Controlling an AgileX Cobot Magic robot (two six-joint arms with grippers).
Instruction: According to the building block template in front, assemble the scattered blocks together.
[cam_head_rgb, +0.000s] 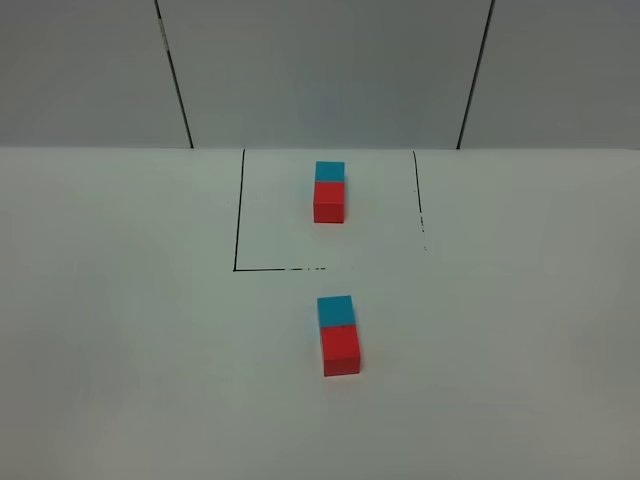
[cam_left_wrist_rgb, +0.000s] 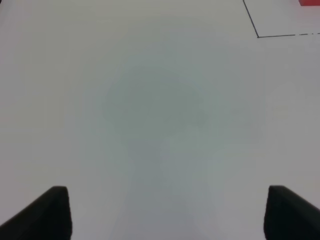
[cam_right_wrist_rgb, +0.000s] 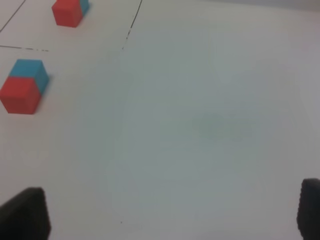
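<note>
The building block template is a cyan cube joined to a red cube inside a thin black-line rectangle at the back. In front of the frame the unframed cyan cube and red cube sit touching, cyan behind red, in the same order as the template. The right wrist view shows both pairs: the loose cyan and red, and the template. My left gripper and right gripper are open and empty over bare table, away from the blocks. Neither shows in the high view.
The white table extends to both sides of the blocks. A grey panelled wall stands behind the table. The frame's corner line and a sliver of a red cube show in the left wrist view.
</note>
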